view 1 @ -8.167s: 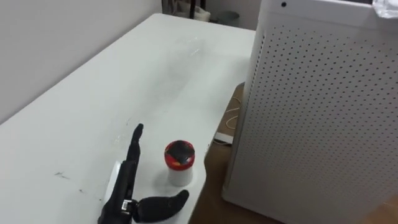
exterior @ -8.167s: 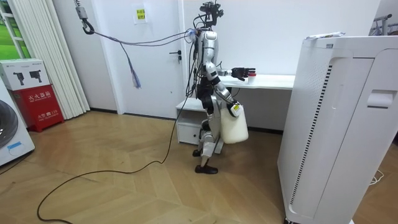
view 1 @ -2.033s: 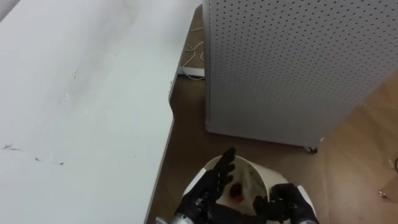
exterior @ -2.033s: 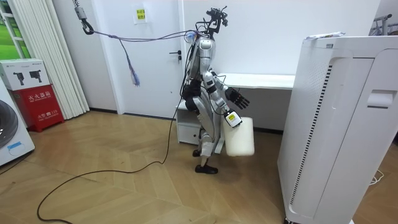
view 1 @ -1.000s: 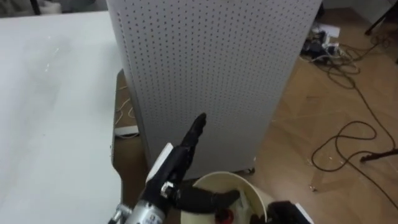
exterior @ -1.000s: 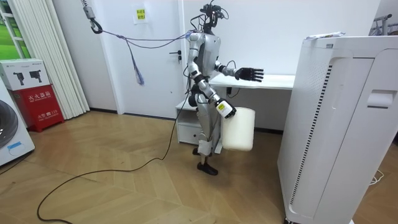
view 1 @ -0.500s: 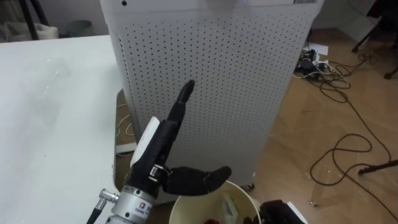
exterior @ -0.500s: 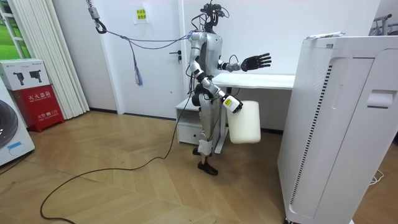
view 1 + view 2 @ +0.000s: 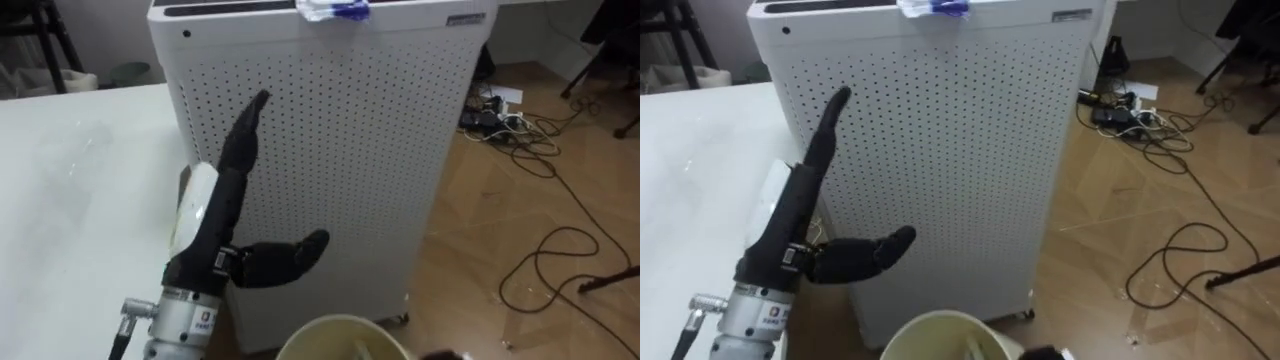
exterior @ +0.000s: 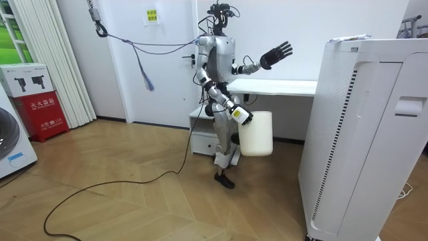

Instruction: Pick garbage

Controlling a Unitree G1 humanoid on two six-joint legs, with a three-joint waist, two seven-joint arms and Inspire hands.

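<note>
A crumpled white and blue piece of garbage [image 9: 331, 9] lies on top of the tall white perforated unit [image 9: 340, 140], also seen in the room view as garbage [image 10: 348, 38] on the unit [image 10: 364, 134]. My left hand [image 9: 235, 190] is raised in front of the unit, open, fingers straight, thumb out to the right, holding nothing. The white bin [image 9: 335, 334] shows at the lower edge, its rim facing up. In the room view the bin [image 10: 257, 134] hangs at my side from my right hand [image 10: 236, 114].
A white table [image 9: 70, 190] runs along my left, and I stand at its end in the room view, table [image 10: 284, 86]. Cables [image 9: 545, 150] lie across the wooden floor to the right of the unit. A black stand [image 9: 45, 30] is at the far left.
My left hand has risen higher before the unit. The eye view has lifted, so the bin has slid to the lower edge and the garbage on the unit's top has come into sight.
</note>
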